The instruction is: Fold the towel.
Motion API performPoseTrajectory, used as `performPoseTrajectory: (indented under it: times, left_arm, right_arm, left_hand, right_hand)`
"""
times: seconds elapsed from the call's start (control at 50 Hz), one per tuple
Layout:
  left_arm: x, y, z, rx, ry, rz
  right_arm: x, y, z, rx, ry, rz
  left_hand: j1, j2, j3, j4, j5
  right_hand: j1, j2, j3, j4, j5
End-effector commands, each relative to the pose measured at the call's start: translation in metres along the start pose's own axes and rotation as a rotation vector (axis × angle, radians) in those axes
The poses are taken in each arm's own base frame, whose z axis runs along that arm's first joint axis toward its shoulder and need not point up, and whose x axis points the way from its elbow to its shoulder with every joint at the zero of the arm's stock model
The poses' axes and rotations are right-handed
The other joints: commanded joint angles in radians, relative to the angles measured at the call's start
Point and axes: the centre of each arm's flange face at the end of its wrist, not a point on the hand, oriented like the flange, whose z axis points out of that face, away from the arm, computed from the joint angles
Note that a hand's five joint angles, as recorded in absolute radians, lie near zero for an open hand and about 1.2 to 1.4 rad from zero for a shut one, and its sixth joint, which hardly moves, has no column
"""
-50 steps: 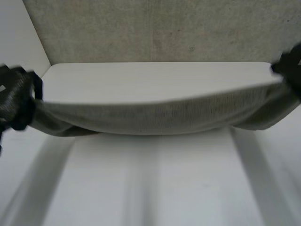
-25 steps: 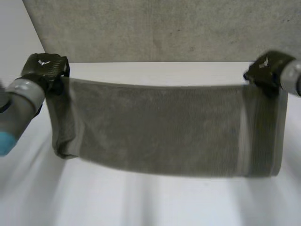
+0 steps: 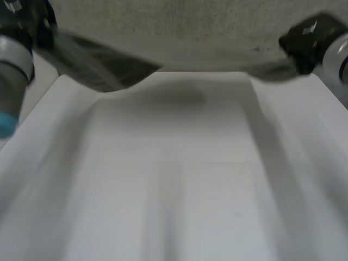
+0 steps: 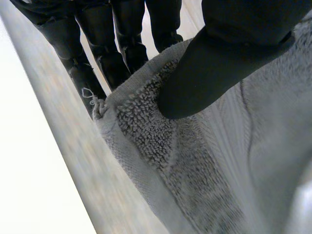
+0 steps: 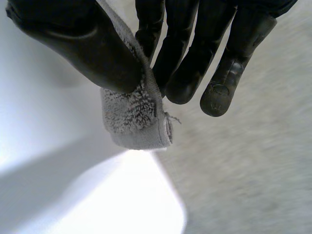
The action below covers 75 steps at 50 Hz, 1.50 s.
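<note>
Grey terry-cloth towel (image 3: 100, 66) held up in the air, stretched between both robot hands above the white surface (image 3: 174, 179).

The left robot hand (image 4: 222, 56) pinches one corner of the towel, thumb pressed on the looped pile against the fingers behind it. The right robot hand (image 5: 73, 46) pinches the opposite corner the same way, and a small hemmed tip sticks out below its thumb. The cloth looks soft, light and limp: it sags between the two holds and bunches near the left one, so it will likely drape rather than keep a shape. The hemmed corners seem the surest places to hold, being firmer than the pile. The part of the surface below the towel lies bare, so I judge that nothing blocks laying it down. A grey speckled back panel (image 3: 179, 22) rises close behind the far edge and may limit reach that way.
</note>
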Motion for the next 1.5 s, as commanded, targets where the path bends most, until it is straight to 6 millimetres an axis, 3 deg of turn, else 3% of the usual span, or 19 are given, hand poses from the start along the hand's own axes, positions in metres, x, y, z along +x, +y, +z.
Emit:
performPoseTrajectory:
  times: [0.02, 0.06, 0.12, 0.2, 0.24, 0.28, 0.44, 0.56, 0.72, 0.88, 1.0, 1.06, 1.14, 1.16, 1.18, 1.2, 1.34, 1.4, 1.5]
  left_arm:
    - [0.004, 0.077, -0.04, -0.235, 0.055, 0.007]
    - [0.001, 0.11, -0.064, -0.322, 0.063, 0.006]
    - [-0.002, 0.132, -0.088, -0.39, 0.069, 0.001]
    - [-0.003, 0.137, -0.111, -0.436, 0.086, -0.008]
    - [-0.003, 0.134, -0.122, -0.442, 0.098, -0.006]
    - [-0.005, 0.114, -0.14, -0.404, 0.126, 0.028]
    - [-0.015, 0.054, -0.175, -0.294, 0.166, 0.123]
    - [-0.014, 0.055, -0.182, -0.327, 0.197, 0.115]
    - [-0.02, 0.098, -0.156, -0.425, 0.201, 0.086]
    - [0.001, 0.136, -0.094, -0.393, 0.251, 0.1]
    - [0.005, 0.152, -0.056, -0.378, 0.187, 0.127]
    - [0.008, 0.169, -0.022, -0.36, 0.133, 0.149]
    - [0.01, 0.179, -0.007, -0.354, 0.125, 0.151]
    - [0.012, 0.183, -0.003, -0.351, 0.131, 0.151]
    - [0.012, 0.183, -0.002, -0.351, 0.131, 0.151]
    - [0.014, 0.185, -0.001, -0.352, 0.134, 0.151]
    - [0.027, 0.182, -0.007, -0.351, 0.158, 0.144]
    - [0.026, 0.171, -0.011, -0.344, 0.154, 0.141]
    - [0.022, 0.149, -0.035, -0.346, 0.157, 0.136]
  right_arm:
    - [-0.041, 0.04, -0.005, -0.069, -0.119, 0.007]
    - [-0.05, 0.049, -0.008, -0.087, -0.15, 0.001]
    - [-0.068, 0.072, -0.017, -0.149, -0.224, -0.04]
    - [-0.074, 0.093, -0.031, -0.217, -0.27, -0.118]
    - [-0.068, 0.099, -0.048, -0.247, -0.277, -0.2]
    - [-0.064, 0.099, -0.057, -0.258, -0.276, -0.229]
    - [-0.02, 0.072, -0.112, -0.27, -0.266, -0.242]
    - [-0.012, 0.064, -0.11, -0.177, -0.299, -0.208]
    - [-0.021, 0.082, -0.082, -0.181, -0.353, -0.124]
    - [-0.051, 0.106, -0.002, -0.253, -0.246, -0.143]
    - [-0.058, 0.116, 0.03, -0.241, -0.169, -0.154]
    - [-0.054, 0.119, 0.062, -0.159, -0.058, -0.106]
    - [-0.056, 0.116, 0.078, -0.098, -0.004, -0.081]
    - [-0.059, 0.115, 0.082, -0.083, 0.014, -0.077]
    - [-0.059, 0.115, 0.083, -0.083, 0.014, -0.077]
    - [-0.061, 0.116, 0.085, -0.088, 0.029, -0.079]
    - [-0.065, 0.117, 0.079, -0.151, 0.077, -0.075]
    - [-0.062, 0.111, 0.067, -0.155, 0.079, -0.053]
    - [-0.069, 0.106, 0.025, -0.158, 0.019, -0.009]
  left_hand:
    - [0.188, 0.178, 0.178, 0.178, 0.184]
    - [0.188, 0.178, 0.178, 0.178, 0.184]
    - [0.188, 0.178, 0.178, 0.178, 0.184]
    - [0.188, 0.178, 0.178, 0.178, 0.184]
    - [0.188, 0.178, 0.178, 0.178, 0.184]
    - [0.188, 0.178, 0.178, 0.178, 0.184]
    - [0.188, 0.178, 0.178, 0.178, 0.184]
    - [0.188, 0.178, 0.178, 0.178, 0.184]
    - [0.188, 0.178, 0.178, 0.178, 0.184]
    - [0.188, 0.178, 0.178, 0.178, 0.184]
    - [0.188, 0.178, 0.178, 0.178, 0.184]
    - [0.188, 0.178, 0.178, 0.178, 0.184]
    - [0.188, 0.178, 0.178, 0.178, 0.184]
    - [-0.094, -0.104, -0.103, -0.104, -0.097]
    - [-0.097, -0.106, -0.106, -0.107, -0.1]
    - [-0.943, -0.952, -0.952, -0.953, -0.946]
    - [-1.034, -1.044, -1.043, -1.044, -1.037]
    - [-1.034, -1.044, -1.043, -1.044, -1.037]
    - [-1.034, -1.044, -1.043, -1.044, -1.037]
  right_hand:
    - [0.055, 0.05, 0.048, 0.051, 0.027]
    - [0.055, 0.05, 0.048, 0.051, 0.027]
    - [0.055, 0.05, 0.048, 0.051, 0.027]
    - [0.055, 0.05, 0.048, 0.051, 0.027]
    - [0.055, 0.05, 0.048, 0.051, 0.027]
    - [0.055, 0.05, 0.048, 0.051, 0.027]
    - [0.055, 0.05, 0.048, 0.051, 0.027]
    - [0.055, 0.05, 0.048, 0.051, 0.027]
    - [0.055, 0.05, 0.048, 0.051, 0.027]
    - [0.055, 0.05, 0.048, 0.051, 0.027]
    - [0.055, 0.05, 0.048, 0.051, 0.027]
    - [0.055, 0.05, 0.048, 0.051, 0.027]
    - [0.055, 0.05, 0.048, 0.051, 0.027]
    - [-0.502, -0.507, -0.509, -0.506, -0.53]
    - [-0.507, -0.512, -0.515, -0.512, -0.536]
    - [-1.112, -1.117, -1.12, -1.116, -1.141]
    - [-1.167, -1.171, -1.174, -1.171, -1.195]
    - [-1.167, -1.171, -1.174, -1.171, -1.195]
    - [-1.167, -1.171, -1.174, -1.171, -1.195]
